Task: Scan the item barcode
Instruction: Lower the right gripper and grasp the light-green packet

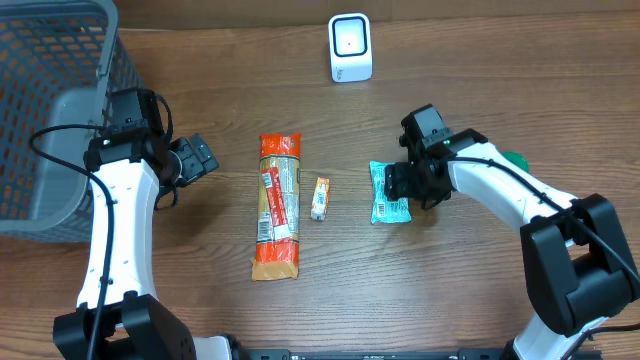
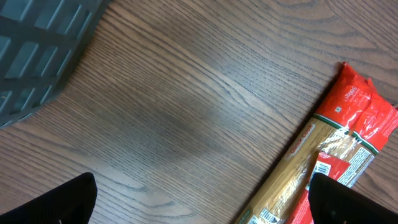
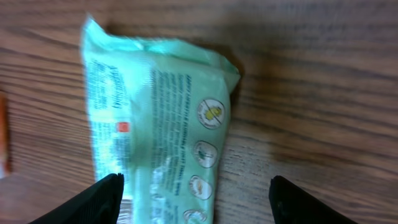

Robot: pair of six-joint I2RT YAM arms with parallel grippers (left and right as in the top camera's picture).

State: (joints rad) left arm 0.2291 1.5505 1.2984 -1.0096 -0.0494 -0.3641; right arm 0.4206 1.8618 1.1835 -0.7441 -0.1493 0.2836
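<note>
Although the green packet [image 1: 388, 193] lies flat on the table [image 1: 480, 90], right of centre and well short of the white scanner [image 1: 350, 47] at the far edge, the right gripper [image 1: 407, 184] is already down over it. From the right wrist camera the packet's printed face, with its small text and round icons, is turned up, and its crimped end points away from the camera. One dark finger [image 3: 107, 198] sits over the packet's left edge and the other stands clear of its right edge with bare wood between. The pincer is therefore spread wide and grips nothing.

I judge this to be the pick-up step: the packet is straddled but not yet seized. The next move calls for centring the fingers on the packet, closing across its width and lifting it. It must then go to the scanner with the barcode facing the window. No barcode is clear in this blurred view, so the packet may need turning.

Just left of the packet lies a small orange item [image 1: 319, 198], and beyond it a long red-and-orange pasta pack [image 1: 279, 205]. Further left, the left gripper [image 1: 198, 158] hovers over bare wood beside the grey basket [image 1: 40, 60], its pincer fully wide and empty.
</note>
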